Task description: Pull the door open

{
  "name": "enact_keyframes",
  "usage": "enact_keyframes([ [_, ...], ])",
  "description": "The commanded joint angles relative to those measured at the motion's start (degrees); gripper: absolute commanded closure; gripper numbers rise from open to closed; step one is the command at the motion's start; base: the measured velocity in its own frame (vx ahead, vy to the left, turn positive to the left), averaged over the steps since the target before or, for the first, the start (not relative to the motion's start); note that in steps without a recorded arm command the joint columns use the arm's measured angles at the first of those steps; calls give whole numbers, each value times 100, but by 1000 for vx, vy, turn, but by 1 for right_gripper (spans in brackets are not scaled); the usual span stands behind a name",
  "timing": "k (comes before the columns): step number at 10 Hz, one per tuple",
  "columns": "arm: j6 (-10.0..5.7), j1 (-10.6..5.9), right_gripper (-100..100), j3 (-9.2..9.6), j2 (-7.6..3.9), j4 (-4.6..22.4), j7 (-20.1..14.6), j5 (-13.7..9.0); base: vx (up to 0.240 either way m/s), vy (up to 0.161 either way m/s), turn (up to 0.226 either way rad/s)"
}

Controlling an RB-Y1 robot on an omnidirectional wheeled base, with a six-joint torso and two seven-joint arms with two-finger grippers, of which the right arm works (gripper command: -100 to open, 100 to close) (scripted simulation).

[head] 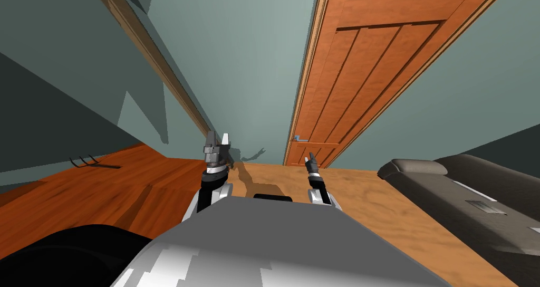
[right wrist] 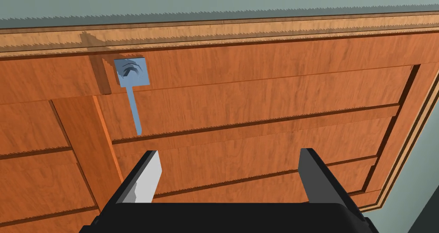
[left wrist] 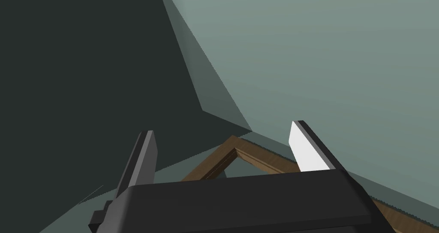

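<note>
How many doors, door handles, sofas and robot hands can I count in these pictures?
door: 1
door handle: 1
sofa: 1
hands: 2, left hand and right hand, both open
Total: 5

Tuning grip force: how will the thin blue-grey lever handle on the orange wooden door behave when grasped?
The thin blue-grey lever handle is a narrow, smooth-looking bar, so the open right gripper may slip along it. Fixed at a square plate, it probably pivots rather than bends. The panelled orange wooden door looks solid, likely heavy to swing.
</note>
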Motion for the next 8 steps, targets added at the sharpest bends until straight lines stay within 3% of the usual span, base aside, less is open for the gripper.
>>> enact_keyframes([
  [1,-63,-78,-100,-18,-40,248,-44,-7,97,-47,46],
  [5,-220,-244,-100,-47,-102,840,-127,-15,97,-40,45],
  [6,-220,-244,-100,-47,-102,840,-127,-15,54,-17,14],
  [8,-297,-326,-100,-62,-133,1130,-167,-18,57,-26,34],
])
